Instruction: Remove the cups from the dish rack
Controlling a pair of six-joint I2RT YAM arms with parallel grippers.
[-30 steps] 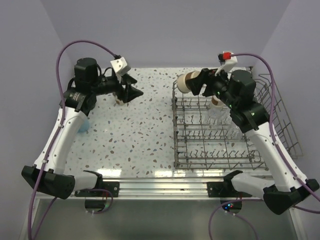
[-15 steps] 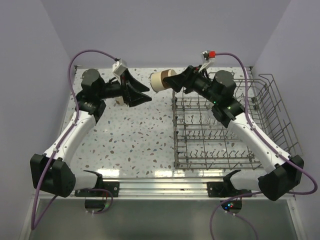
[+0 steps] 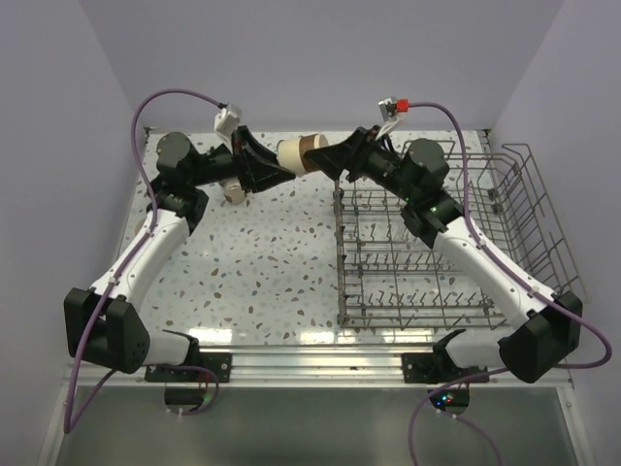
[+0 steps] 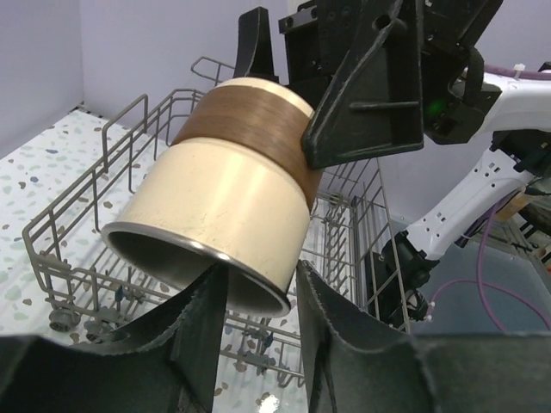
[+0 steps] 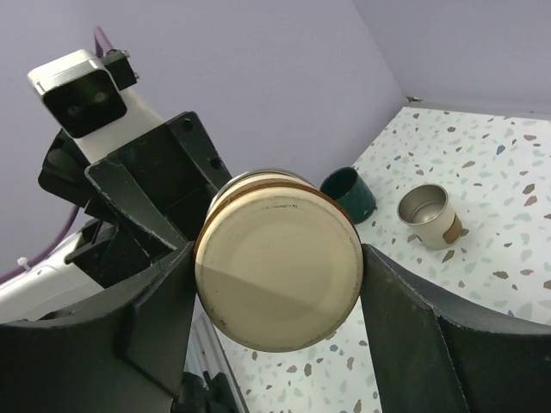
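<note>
A beige tumbler with a brown band (image 3: 297, 153) hangs in the air between both arms, left of the grey wire dish rack (image 3: 427, 277). My right gripper (image 3: 328, 158) is shut on its base end (image 5: 277, 274). My left gripper (image 3: 275, 173) is open at its open end. In the left wrist view one finger (image 4: 207, 335) stands in front of the tumbler's (image 4: 224, 194) mouth and the other (image 4: 331, 331) outside its wall, with a gap on both sides. A dark teal mug (image 5: 349, 194) and a metallic tumbler (image 5: 428, 215) stand on the table below.
The rack (image 4: 77, 249) fills the right half of the speckled table (image 3: 262, 262), with tall wire sides at the far right. The metallic tumbler also shows under the left arm (image 3: 233, 191). The room's back wall stands close behind both grippers.
My right gripper has carried the tumbler left, off the rack and out over the table. My left gripper has risen and moved right until its fingers straddle the tumbler's rim.
</note>
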